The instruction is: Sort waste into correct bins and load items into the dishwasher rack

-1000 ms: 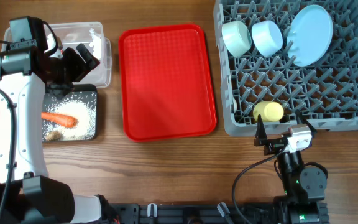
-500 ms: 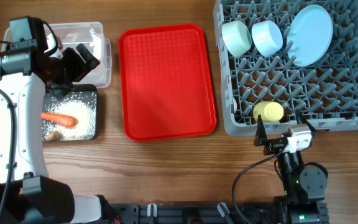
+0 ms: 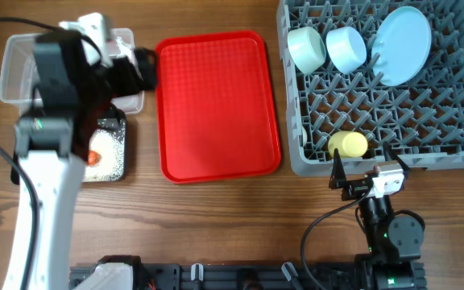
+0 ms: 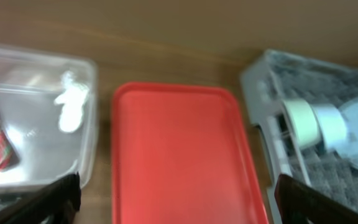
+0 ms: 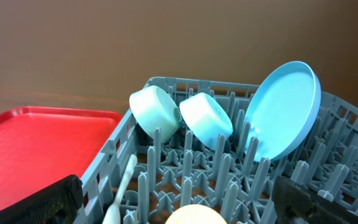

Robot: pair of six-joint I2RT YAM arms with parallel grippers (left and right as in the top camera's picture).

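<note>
Two bowls (image 3: 307, 48) (image 3: 346, 48), one plate (image 3: 401, 44), one cup (image 3: 347, 145), one spoon (image 5: 122, 186), two bins (image 3: 18, 72) (image 3: 113, 153)

Rack (image 3: 441, 159): upper right of the frame, plate (image 3: 401, 44) and cup (image 3: 347, 145) inside.
Serving tray (image 3: 216, 105): centre, left of rack.
Tub (image 3: 18, 76): upper left.

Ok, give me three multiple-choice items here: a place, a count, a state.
1. The small yellow cup sits: A on the flat red tray; B in the grey plastic dishwasher rack, near its robot-side edge; C in the clear tub.
2. Bowls in the rack: A one; B three; C two.
3. The light-blue round plate: A leans on edge among pegs; B lies flat; C sits upside down.
B, among the nearest pegs; C, one pale-green bowl, one light-blue bowl; A, rim between pegs.
</note>
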